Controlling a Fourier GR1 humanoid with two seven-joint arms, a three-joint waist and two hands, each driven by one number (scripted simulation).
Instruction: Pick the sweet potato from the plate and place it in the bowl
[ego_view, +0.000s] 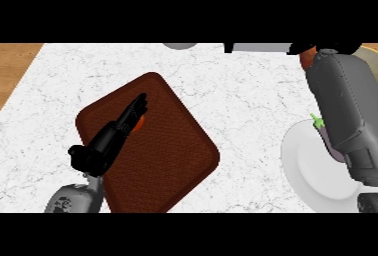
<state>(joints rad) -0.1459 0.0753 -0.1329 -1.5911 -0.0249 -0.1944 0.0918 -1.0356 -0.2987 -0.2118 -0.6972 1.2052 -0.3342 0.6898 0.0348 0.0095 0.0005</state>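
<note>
A dark brown, square plate lies tilted on the white marble counter, left of centre. On it a small orange piece of the sweet potato shows under my left hand. That hand lies across the plate with its fingers stretched straight over the sweet potato. My right forearm rises along the right edge. Only a black bit of the right hand shows at the top, too little to tell its state. A white round dish sits under that forearm.
A green-tipped, purplish thing lies on the white dish, mostly hidden by the forearm. A reddish-brown object and a yellow rim sit at the top right. A grey round item touches the far edge. Wood borders the counter's left.
</note>
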